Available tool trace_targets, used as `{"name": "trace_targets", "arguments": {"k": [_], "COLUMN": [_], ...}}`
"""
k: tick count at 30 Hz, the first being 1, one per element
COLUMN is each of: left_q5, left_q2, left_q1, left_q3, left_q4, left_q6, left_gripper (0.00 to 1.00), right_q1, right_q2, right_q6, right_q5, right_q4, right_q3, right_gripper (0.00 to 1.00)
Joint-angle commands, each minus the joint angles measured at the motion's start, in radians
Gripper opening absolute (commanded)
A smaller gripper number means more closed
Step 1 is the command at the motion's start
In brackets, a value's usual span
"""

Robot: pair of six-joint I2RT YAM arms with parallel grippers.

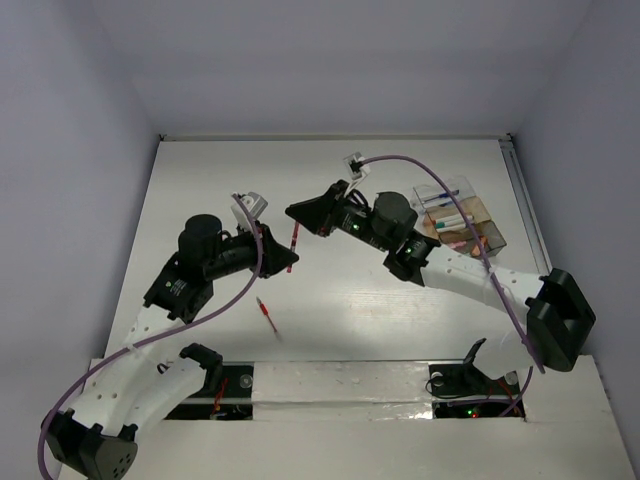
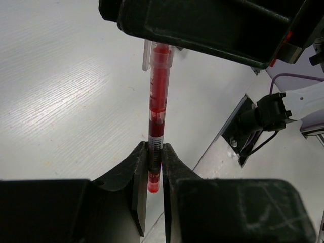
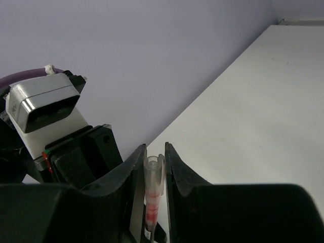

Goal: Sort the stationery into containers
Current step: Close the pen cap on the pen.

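Mid-air above the white tabletop (image 1: 400, 300), near its centre: gripping a clear-barrelled red-ink pen (image 1: 293, 245) at one end and loosely bracketing the other. Pinching the lower, 6 o'clock end in the left gripper (image 2: 155, 157), pads pressed together on the barrel just short of the red tip. Holding the right gripper (image 3: 154, 158) slightly open over the upper, 12 o'clock end, fingers not clamped on the clear end, so read as a loose bracket rather than a pinch.

From the top camera, keeping the pen's long axis close to 12-to-6, tilted a touch toward 1 and 7, with the left gripper at the 6 end and the right gripper at the 12 end. Judged as a handover between arms.

At roughly 3 o'clock from the held pen, well apart and just beyond the right forearm: a clear plastic divided organiser box (image 1: 455, 182) with a brownish floor, already holding pens and small blocks, too small to assign to compartments. Far nearer the right arm than the left, so probably calling for release at the 6 o'clock end before any carry toward 3 o'clock.

Flat on the tabletop at about 7 o'clock from the held pen, near the left arm: a loose red pen (image 1: 267, 314), touched by neither gripper and not yet sorted.
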Motion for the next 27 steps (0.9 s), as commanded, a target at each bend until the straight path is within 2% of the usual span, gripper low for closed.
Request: {"name": "trace_targets", "arguments": {"k": [1, 3, 9, 10, 12, 14, 19, 21, 22, 24, 25, 27], "left_q5": [0.003, 0.023, 0.031, 0.031, 0.037, 0.037, 0.023, 0.011, 0.005, -0.015, -0.021, -0.047], "left_q2": [-0.021, -0.015, -0.027, -0.030, -0.035, -0.036, -0.049, -0.059, -0.067, -0.088, -0.096, -0.121], "left_q1": [0.012, 0.012, 0.012, 0.012, 0.012, 0.012, 0.012, 0.012, 0.012, 0.012, 0.012, 0.012], "left_q3": [0.041, 0.006, -0.036, -0.037, -0.039, -0.042, -0.072, -0.082, -0.086, -0.091, -0.094, -0.098], "left_q4": [0.377, 0.383, 0.394, 0.393, 0.391, 0.388, 0.373, 0.360, 0.341, 0.311, 0.279, 0.247], "left_q6": [-0.062, -0.075, -0.090, -0.092, -0.092, -0.090, -0.092, -0.084, -0.072, -0.053, -0.043, -0.010], "left_gripper": [0.00, 0.00, 0.00, 0.00, 0.00, 0.00, 0.00, 0.13, 0.32, 0.50, 0.65, 0.76], "right_q1": [0.066, 0.066, 0.066, 0.066, 0.066, 0.066, 0.031, -0.012, -0.036, -0.128, -0.165, -0.239], "right_q2": [0.027, 0.025, 0.039, 0.037, 0.031, 0.027, 0.008, 0.002, -0.004, -0.030, -0.041, -0.070], "right_q6": [-0.034, -0.031, -0.029, -0.028, -0.024, -0.028, -0.028, -0.017, -0.011, 0.001, 0.006, 0.009], "right_q5": [-0.094, -0.089, -0.083, -0.080, -0.063, -0.042, 0.064, 0.072, 0.072, 0.094, 0.093, 0.117], "right_q4": [-0.199, -0.188, -0.163, -0.157, -0.145, -0.145, -0.117, -0.122, -0.120, -0.130, -0.134, -0.153], "right_q3": [-0.012, 0.011, 0.052, 0.054, 0.051, 0.052, 0.051, 0.055, 0.051, 0.046, 0.036, 0.025], "right_gripper": [0.27, 0.32, 0.34, 0.24, 0.15, 0.02, 0.00, 0.00, 0.00, 0.00, 0.00, 0.00]}}
